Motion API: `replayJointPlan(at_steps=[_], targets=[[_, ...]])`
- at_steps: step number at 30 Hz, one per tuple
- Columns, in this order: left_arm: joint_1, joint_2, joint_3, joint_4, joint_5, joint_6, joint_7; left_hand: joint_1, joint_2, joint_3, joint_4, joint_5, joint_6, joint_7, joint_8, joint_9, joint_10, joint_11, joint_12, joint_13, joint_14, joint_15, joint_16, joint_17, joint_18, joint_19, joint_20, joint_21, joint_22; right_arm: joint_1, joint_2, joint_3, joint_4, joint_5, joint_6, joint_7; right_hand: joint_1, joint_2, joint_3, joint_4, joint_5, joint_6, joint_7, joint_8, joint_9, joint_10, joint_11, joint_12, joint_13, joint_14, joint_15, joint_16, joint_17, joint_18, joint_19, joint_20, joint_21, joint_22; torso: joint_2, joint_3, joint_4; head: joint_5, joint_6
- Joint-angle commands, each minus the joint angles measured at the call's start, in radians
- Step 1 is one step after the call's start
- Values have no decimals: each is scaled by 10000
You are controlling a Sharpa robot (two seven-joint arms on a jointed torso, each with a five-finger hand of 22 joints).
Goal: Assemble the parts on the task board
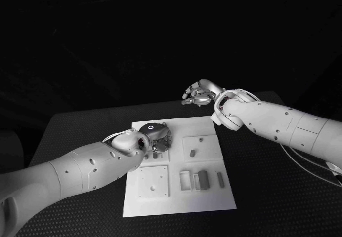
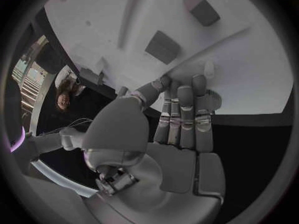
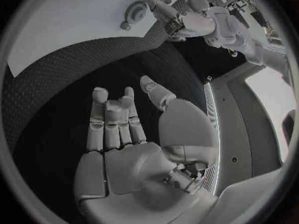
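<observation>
Board [image 1: 214, 197] far-left edge under L hand [image 1: 155, 134]; R hand [image 1: 199, 94] beyond it.

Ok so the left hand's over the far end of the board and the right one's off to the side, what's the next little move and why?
Probably open the left hand a touch. It sits over the far left of the task board with fingers closed, most likely on a part. The right hand is raised beyond the board's far edge, open and empty, so it seems best kept clear. The loose parts lie nearer the robot.
</observation>
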Motion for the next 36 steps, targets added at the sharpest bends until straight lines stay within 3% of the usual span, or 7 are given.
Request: replayJointPlan(at_steps=[1,9,17,26,32,36], targets=[[-137,-90,-111,-89,651,109,2,25,105,47,2,73,155,78,46,26,94,-17,18,-67,-1,-68,35,-18,98,14,-112,39,239,-3,0,4,5,9,131,92,-3,72,-6,-31,58,12,65,-15,13,-71,0,68,-13,-50,-47,-13,-8,139,-58,18,-55,154,3,1,-2,5,22],[-138,-234,-97,-40,1892,-689,412,-47,40,33,-13,104,61,117,-14,-10,89,-15,-58,-212,57,-74,54,-39,88,61,-146,78,233,-3,-21,4,-4,12,138,81,-10,71,-9,-27,58,12,66,-15,13,-71,0,69,-14,-50,-47,-13,-9,139,-57,19,-55,154,-1,-17,17,2,42],[-138,-372,-28,-26,2898,-1026,788,-116,-10,12,-21,121,-40,162,-75,-45,75,8,-123,-332,66,-57,42,-68,80,60,-148,81,224,-3,-2,3,-35,12,146,84,-17,69,-11,-23,58,11,66,-16,13,-72,0,70,-16,-51,-47,-12,-9,139,-58,19,-55,154,11,-16,11,21,88],[-136,-523,-4,-54,4120,-942,1047,-161,4,-4,-11,120,-72,180,-94,-58,72,21,-146,-388,58,-45,30,-83,77,48,-141,72,219,-16,11,3,-69,14,184,81,-20,70,-11,-21,59,10,65,-16,14,-72,0,71,-17,-51,-47,-12,-10,139,-58,19,-56,154,0,-7,18,42,96],[-135,-580,18,-38,4379,-890,1184,-192,18,-21,-12,118,-85,187,-101,-65,69,30,-154,-421,29,-34,11,-97,73,16,-131,57,218,-25,6,2,-76,14,190,78,-22,68,-12,-20,59,9,65,-17,14,-72,0,72,-18,-52,-47,-12,-11,139,-59,19,-57,154,-1,-7,12,53,108],[-135,-600,123,-7,4551,-878,1289,-196,24,-24,-14,119,-85,187,-101,-65,71,31,-154,-428,23,-33,8,-100,73,9,-130,54,218,-29,-2,2,-78,14,193,79,-24,69,-11,-19,59,9,65,-17,14,-73,0,72,-19,-52,-47,-12,-11,139,-59,19,-58,154,-5,-2,5,72,122]])
